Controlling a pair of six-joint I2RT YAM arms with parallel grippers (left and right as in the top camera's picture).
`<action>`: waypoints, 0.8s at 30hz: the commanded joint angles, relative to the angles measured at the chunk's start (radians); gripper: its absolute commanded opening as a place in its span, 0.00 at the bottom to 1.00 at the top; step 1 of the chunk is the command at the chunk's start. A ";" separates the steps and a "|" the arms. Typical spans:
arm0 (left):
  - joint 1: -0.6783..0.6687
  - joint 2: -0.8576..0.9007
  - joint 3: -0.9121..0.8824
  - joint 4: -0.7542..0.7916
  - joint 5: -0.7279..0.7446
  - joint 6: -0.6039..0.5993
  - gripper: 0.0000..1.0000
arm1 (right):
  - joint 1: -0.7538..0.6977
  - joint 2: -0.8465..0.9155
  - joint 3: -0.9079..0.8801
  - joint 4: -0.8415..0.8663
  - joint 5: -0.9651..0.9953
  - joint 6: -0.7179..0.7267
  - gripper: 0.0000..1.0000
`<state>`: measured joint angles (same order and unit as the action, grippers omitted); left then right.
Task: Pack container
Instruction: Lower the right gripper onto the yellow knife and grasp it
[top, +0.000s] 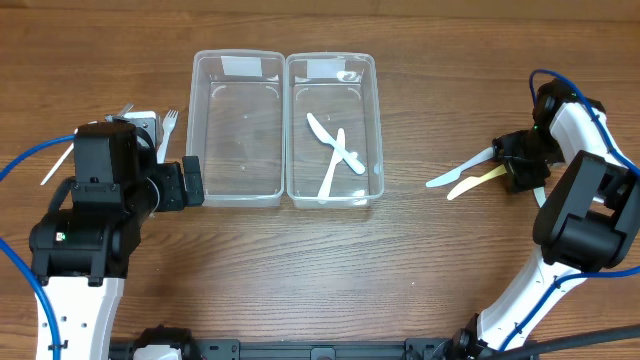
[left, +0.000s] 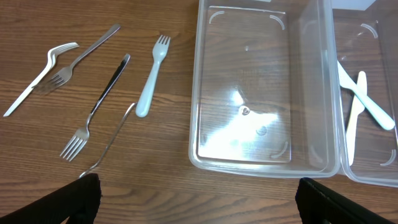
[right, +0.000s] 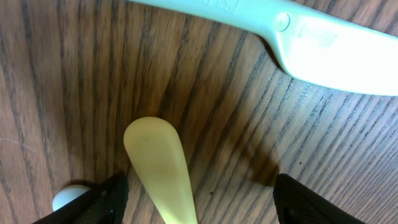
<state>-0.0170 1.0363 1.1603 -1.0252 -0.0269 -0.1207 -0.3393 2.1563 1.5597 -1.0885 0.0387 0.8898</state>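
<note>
Two clear plastic containers stand side by side. The left container (top: 236, 130) is empty and also shows in the left wrist view (left: 261, 93). The right container (top: 378, 120) holds two white plastic knives (top: 335, 150). My left gripper (left: 198, 202) is open and empty above the table, just to the left of the left container. My right gripper (right: 198, 199) is open, low over the table, with a yellow plastic utensil (right: 161, 168) between its fingers. A pale plastic knife (right: 311, 50) lies just beyond it. Both show at the right in the overhead view: the yellow utensil (top: 478, 180) and the pale knife (top: 455, 172).
Several forks lie left of the containers: a white plastic fork (left: 151, 78) and metal forks (left: 99, 106). A white plastic fork (top: 168, 128) also shows beside my left arm in the overhead view. A small white object (right: 68, 198) lies by my right gripper's left finger.
</note>
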 joint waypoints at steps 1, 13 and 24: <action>0.010 0.003 0.023 0.001 -0.006 0.019 1.00 | 0.002 0.068 -0.016 -0.001 -0.007 -0.008 0.72; 0.010 0.003 0.023 0.003 -0.006 0.019 1.00 | 0.004 0.068 -0.016 0.006 -0.018 -0.007 0.23; 0.010 0.003 0.023 0.005 -0.006 0.019 1.00 | 0.004 0.063 -0.013 0.019 -0.019 -0.077 0.04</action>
<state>-0.0170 1.0363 1.1603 -1.0245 -0.0269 -0.1207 -0.3386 2.1639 1.5692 -1.0782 0.0078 0.8490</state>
